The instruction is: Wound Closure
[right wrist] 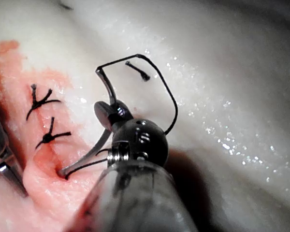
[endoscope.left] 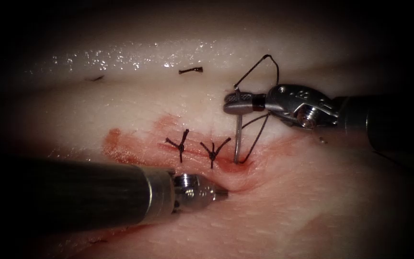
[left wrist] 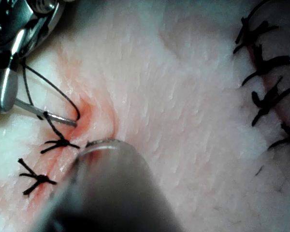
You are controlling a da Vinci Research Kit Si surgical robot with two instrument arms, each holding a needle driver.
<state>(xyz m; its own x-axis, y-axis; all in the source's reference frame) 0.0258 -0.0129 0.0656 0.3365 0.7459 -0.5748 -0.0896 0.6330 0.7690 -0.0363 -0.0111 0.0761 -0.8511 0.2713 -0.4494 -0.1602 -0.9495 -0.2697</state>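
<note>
Needle [endoscope.left: 236, 139] upright, tip in tissue [endoscope.left: 312, 201] (beside stitches) | right tool [endoscope.left: 238, 103] clamps its top | left tool [endoscope.left: 219, 192]: jaw state unclear

Surgical practice bench: sutured tissue [endoscope.left: 274, 192]

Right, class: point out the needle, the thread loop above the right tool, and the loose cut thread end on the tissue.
needle [endoscope.left: 236, 139], endoscope view, on its bare shaft below the right tool's jaws.
thread loop [endoscope.left: 278, 72], endoscope view, on its right-hand strand.
cut thread end [endoscope.left: 190, 71], endoscope view, on its middle.
</note>
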